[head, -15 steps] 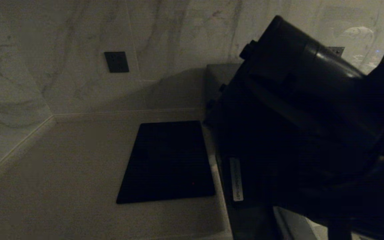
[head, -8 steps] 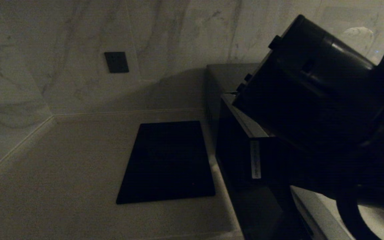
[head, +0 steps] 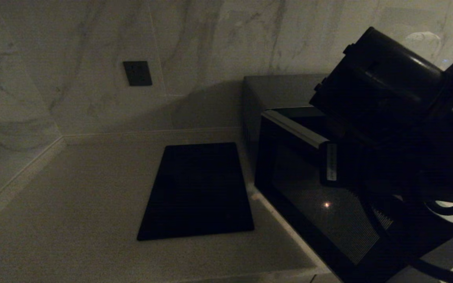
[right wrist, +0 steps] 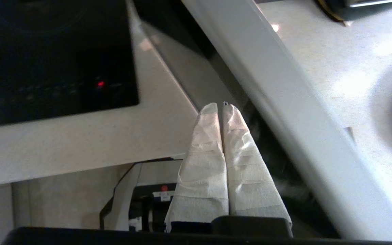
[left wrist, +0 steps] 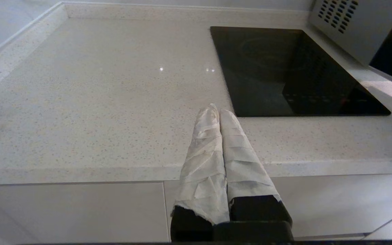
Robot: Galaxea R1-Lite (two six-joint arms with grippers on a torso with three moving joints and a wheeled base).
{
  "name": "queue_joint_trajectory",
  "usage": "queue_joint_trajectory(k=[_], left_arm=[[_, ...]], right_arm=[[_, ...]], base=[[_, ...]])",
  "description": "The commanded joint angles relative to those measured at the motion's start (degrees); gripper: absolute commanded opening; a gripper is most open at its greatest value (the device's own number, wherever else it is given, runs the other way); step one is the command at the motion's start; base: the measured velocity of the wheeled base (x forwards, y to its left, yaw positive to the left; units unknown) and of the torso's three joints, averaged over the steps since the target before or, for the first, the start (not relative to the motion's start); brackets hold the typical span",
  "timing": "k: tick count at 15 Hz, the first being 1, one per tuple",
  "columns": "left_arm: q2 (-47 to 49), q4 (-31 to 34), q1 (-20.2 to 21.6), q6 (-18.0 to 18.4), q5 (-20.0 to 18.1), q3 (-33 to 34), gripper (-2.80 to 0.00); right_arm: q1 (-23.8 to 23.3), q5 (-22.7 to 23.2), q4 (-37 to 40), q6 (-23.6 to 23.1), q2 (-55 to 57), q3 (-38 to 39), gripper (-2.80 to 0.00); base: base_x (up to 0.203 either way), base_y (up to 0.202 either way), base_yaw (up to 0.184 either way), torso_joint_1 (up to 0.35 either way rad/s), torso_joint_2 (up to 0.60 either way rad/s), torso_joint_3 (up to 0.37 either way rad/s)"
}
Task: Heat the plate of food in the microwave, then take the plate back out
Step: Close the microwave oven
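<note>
The microwave (head: 285, 92) stands at the right of the counter, its black glass door (head: 321, 200) hinged at the left and standing ajar. My right arm (head: 383, 94) reaches over the door and hides my gripper in the head view. In the right wrist view my right gripper (right wrist: 220, 106) is shut and empty. Its taped fingertips (right wrist: 231, 117) lie at the door's dark glass, beside the silver trim (right wrist: 267, 78). My left gripper (left wrist: 219, 110) is shut and empty, parked over the counter's front edge. The plate of food is out of view.
A flat black slab (head: 199, 188) lies set in the pale counter (head: 73, 204) left of the microwave, a small red light (right wrist: 100, 83) glowing on it. A dark wall socket (head: 137, 73) sits on the marble wall behind. A dark rimmed object (right wrist: 359, 5) stands on the counter beyond the door.
My right arm has swung to the right and back. The door's free edge has gone with it, towards the microwave's body, and the glass front now shows.
</note>
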Motion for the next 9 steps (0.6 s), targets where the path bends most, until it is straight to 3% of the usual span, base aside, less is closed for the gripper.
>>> queue_joint_trajectory(k=[1,2,6,9], left_arm=[[0.0,0.0,0.0,-0.1,0.0,0.0,-2.80],[0.0,0.0,0.0,-0.1,0.0,0.0,-2.80],[0.0,0.0,0.0,-0.1,0.0,0.0,-2.80],[0.0,0.0,0.0,-0.1,0.0,0.0,-2.80]], right_arm=[[-1.3,-0.4,0.4,0.3,-1.2,0.6,-2.80],[-2.4,-0.4,0.5,0.6,-1.5,1.0,-2.80],[-10.2,-2.2,7.3,9.0,-0.2,1.1,-2.80],[-16.1,-2.4,8.3,10.1,0.2,1.2,-2.80]], base=[[0.000,0.000,0.000,0.000,0.00,0.000],[0.000,0.000,0.000,0.000,0.00,0.000],[0.000,0.000,0.000,0.000,0.00,0.000],[0.000,0.000,0.000,0.000,0.00,0.000]])
